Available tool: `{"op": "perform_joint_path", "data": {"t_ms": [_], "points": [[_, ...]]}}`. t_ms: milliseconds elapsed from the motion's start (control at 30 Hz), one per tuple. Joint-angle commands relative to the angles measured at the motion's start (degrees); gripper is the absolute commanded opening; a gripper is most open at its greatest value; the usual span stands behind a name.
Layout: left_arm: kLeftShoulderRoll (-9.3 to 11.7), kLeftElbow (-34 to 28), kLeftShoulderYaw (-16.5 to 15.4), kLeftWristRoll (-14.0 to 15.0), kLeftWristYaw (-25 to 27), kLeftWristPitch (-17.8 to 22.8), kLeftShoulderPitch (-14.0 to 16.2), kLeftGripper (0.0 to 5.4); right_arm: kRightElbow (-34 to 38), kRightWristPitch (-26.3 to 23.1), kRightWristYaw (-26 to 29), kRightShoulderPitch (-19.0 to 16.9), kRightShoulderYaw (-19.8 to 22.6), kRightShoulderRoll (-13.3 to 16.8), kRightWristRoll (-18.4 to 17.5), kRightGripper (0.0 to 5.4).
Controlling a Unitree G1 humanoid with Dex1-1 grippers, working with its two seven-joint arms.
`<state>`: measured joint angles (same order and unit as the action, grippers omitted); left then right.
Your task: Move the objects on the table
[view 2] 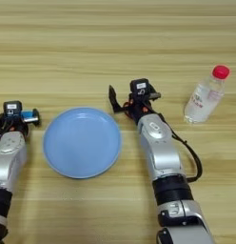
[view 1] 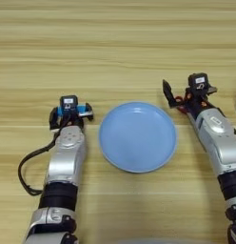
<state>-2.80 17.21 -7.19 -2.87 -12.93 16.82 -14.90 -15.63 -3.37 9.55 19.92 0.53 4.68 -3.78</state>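
My left gripper (view 1: 71, 116) rests on the table (view 1: 115, 43) just left of the plate, shut on the small bright-blue block (view 1: 82, 109), which shows on both sides of the wrist. Right of the plate, my right gripper (view 1: 186, 95) is open by the red scissor handles (view 1: 180, 101). A dark pointed part (view 1: 166, 88) sticks out from it toward the upper left. The thin black stick is not in view.
A large round light-blue plate (view 1: 138, 137) lies between the two arms. A clear plastic bottle with a red cap (view 2: 205, 97) stands to the right of the right arm. A black cable (view 1: 24, 171) loops out from the left forearm.
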Motion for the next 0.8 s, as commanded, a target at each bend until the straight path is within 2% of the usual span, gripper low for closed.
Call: {"op": "perform_joint_path", "data": {"t_ms": [33,67,167,367,800], "points": [[-0.6,1.1,0.3,0.6,0.0,0.3,-0.7,4.62,0.2,-0.8,0.2,0.8,0.1,0.1,-0.1,5.4],[-0.6,1.0,0.6,0.5,0.1,0.5,-0.7,4.9,0.2,-0.8,0.2,0.8,0.1,0.2,-0.1,5.4],[-0.5,0.7,1.6,0.2,0.6,0.9,-0.7,5.3,0.3,-0.8,0.2,0.7,0.1,0.2,-0.1,5.4],[-0.3,0.4,2.1,0.1,0.4,1.0,-0.6,5.36,0.4,-0.8,0.2,0.6,0.1,0.3,-0.1,5.4],[0.4,-1.1,2.2,-0.7,-0.8,-1.7,-0.9,5.36,0.3,-0.6,0.3,0.5,0.4,0.5,-0.2,5.4]]}}
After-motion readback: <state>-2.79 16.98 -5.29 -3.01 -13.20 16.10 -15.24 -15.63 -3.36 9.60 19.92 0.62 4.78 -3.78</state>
